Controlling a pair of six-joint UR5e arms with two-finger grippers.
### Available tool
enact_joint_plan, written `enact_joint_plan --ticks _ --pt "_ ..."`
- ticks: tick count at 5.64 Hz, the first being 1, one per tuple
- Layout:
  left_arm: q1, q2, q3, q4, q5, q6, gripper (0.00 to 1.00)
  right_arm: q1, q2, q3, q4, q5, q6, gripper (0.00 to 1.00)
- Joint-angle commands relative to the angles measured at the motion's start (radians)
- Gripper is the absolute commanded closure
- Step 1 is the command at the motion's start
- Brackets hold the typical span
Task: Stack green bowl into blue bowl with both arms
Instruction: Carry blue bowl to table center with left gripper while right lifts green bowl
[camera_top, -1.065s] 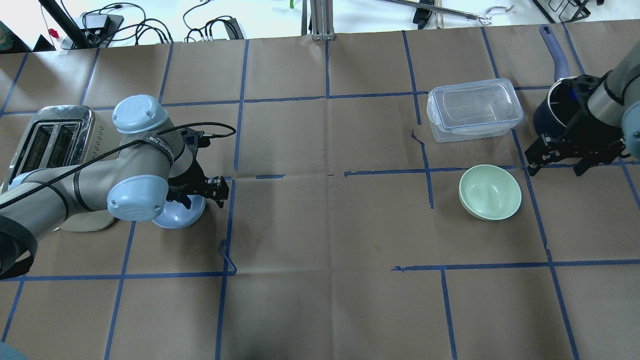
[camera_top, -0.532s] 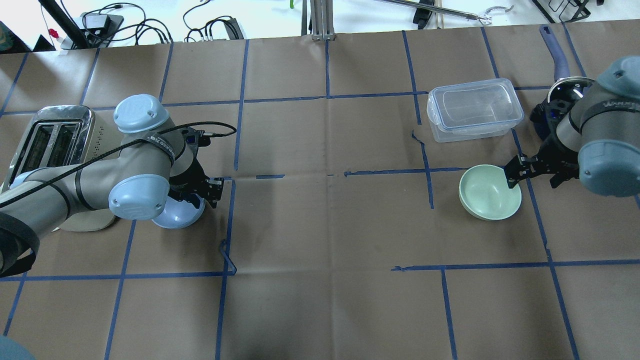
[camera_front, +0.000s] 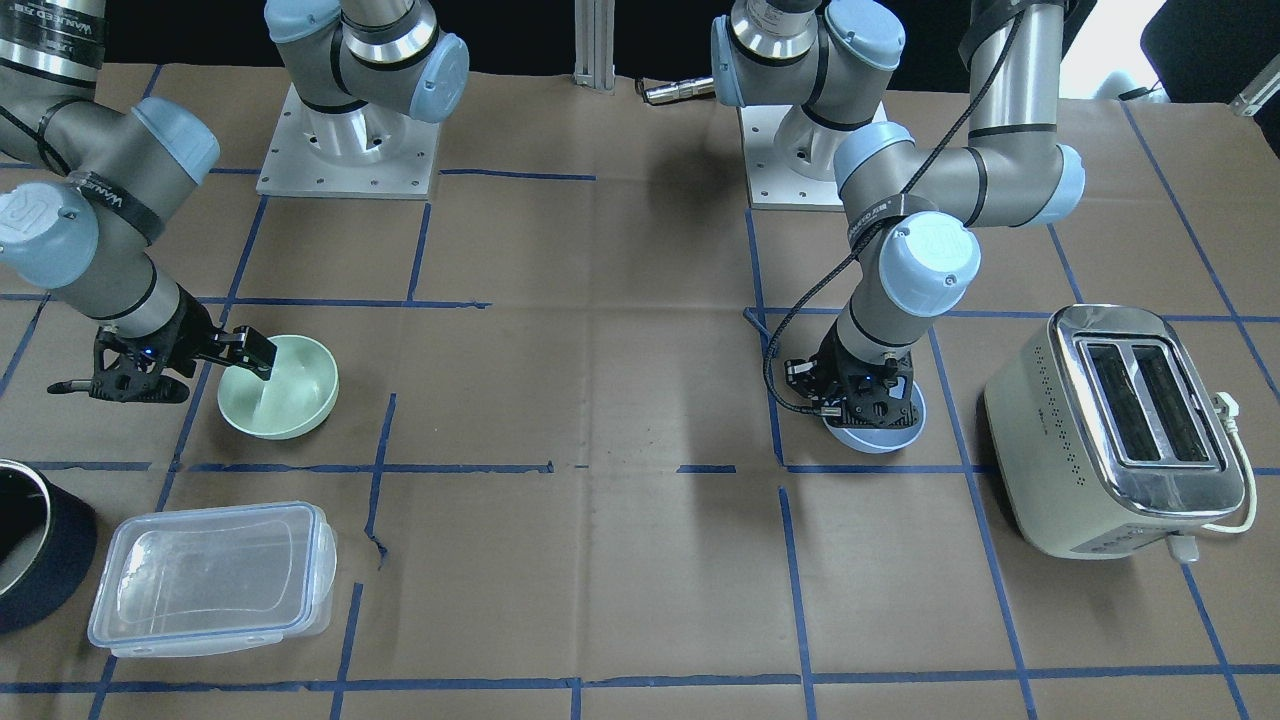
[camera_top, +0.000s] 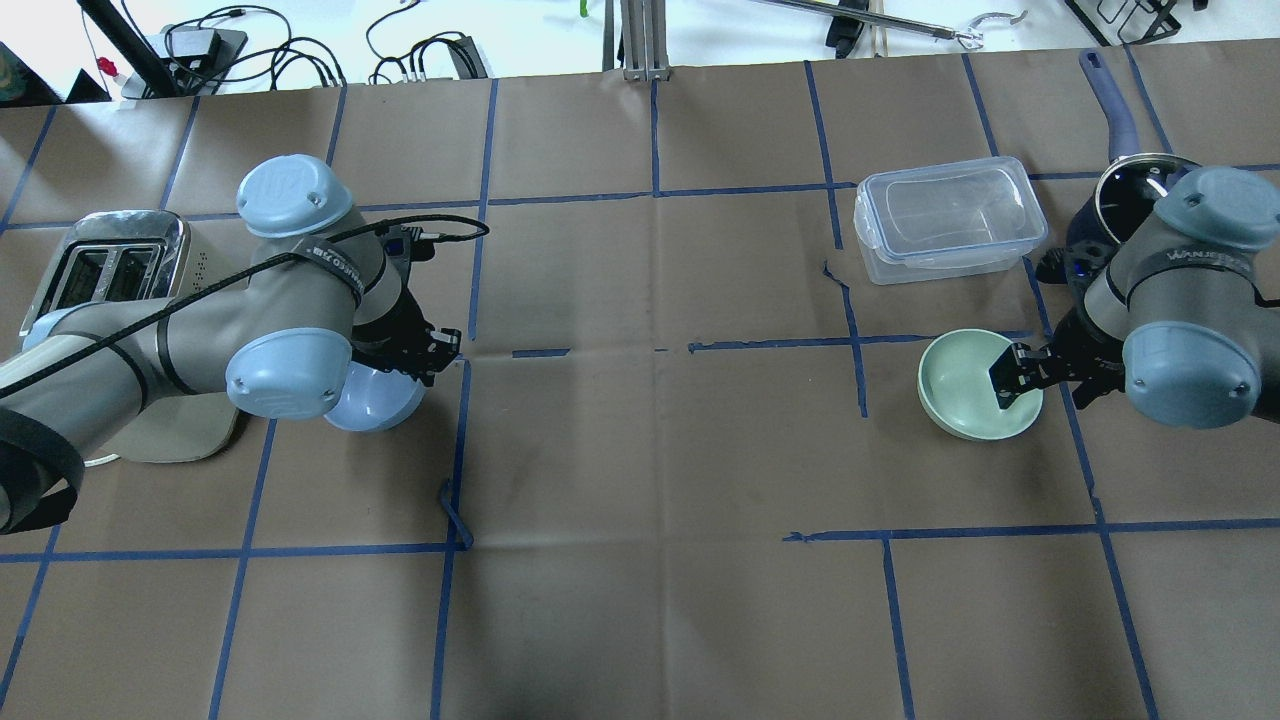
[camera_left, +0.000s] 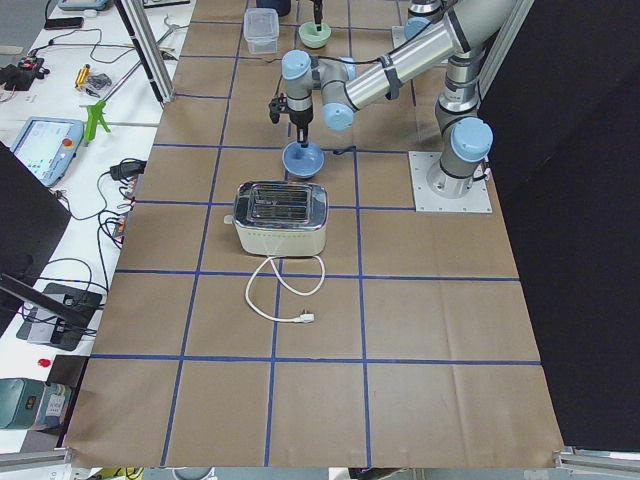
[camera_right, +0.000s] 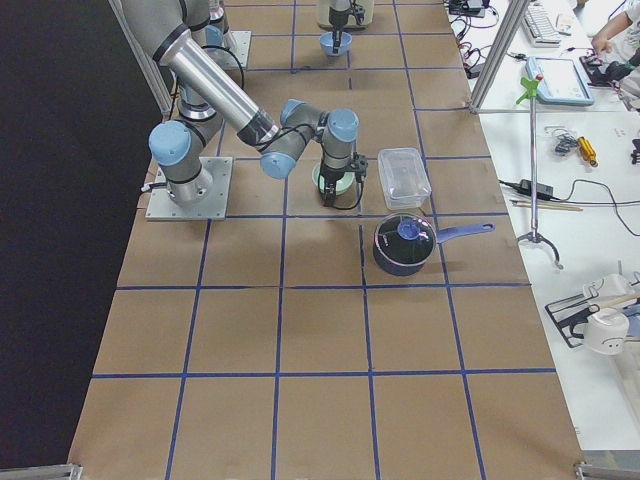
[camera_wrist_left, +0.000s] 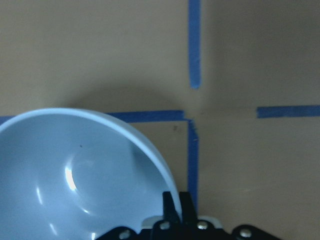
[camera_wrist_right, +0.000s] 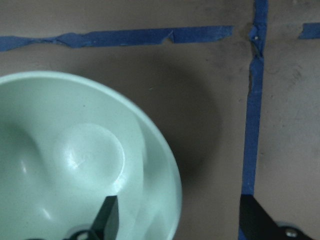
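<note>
– Green bowl: what's new there?
– The right claw has come in over it. Half a second ago its nearer finger was only at the rim. Now the claw is spread across that rim, one finger inside the green bowl and the other outside, above the table.
– And the other side?
– The left claw pinches the rim of the blue bowl, fingers pressed close. That bowl has shifted a little toward the clear container, and the left arm has moved with it. Whether it is tipped or off the table, I cannot tell.
– Which way do they face?
– Both are round, so neither has a long axis. Both are mouth up. The green bowl sits level, just beside the container on the robot's side. The blue bowl is well apart from the container, toward the robot's left.
– Count?
– Two bowls, one green and one blue. Two claws. One container. One toaster, farther from the container than the blue bowl. One dark pot, near the container on its other side.
</note>
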Motion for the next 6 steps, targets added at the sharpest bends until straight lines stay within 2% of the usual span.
enact_joint_plan --ticks 1,2,3,4,5,6 --pt "-0.207 -0.112 0.218 -0.027 -0.003 -0.146 1.0 -0.001 -0.007 -0.006 0.002 0.001 -0.002 0.93" --pt "-0.325 -0.225 0.36 -0.026 0.005 -0.278 0.99 -0.001 -0.01 -0.009 0.002 0.001 0.0 0.93" --pt "-0.376 -0.313 0.479 -0.027 0.014 -0.319 0.99 0.001 -0.01 -0.038 0.01 0.0 0.0 0.94" --pt "-0.425 -0.332 0.497 -0.026 0.006 -0.331 0.99 0.004 -0.015 -0.081 0.03 -0.006 0.0 0.94" --pt "-0.465 -0.351 0.486 -0.029 0.015 -0.331 0.97 0.04 -0.036 -0.163 0.156 -0.012 0.002 0.94" --pt "-0.475 -0.368 0.46 -0.03 0.018 -0.321 0.96 0.044 -0.07 -0.281 0.353 -0.013 0.009 0.94"
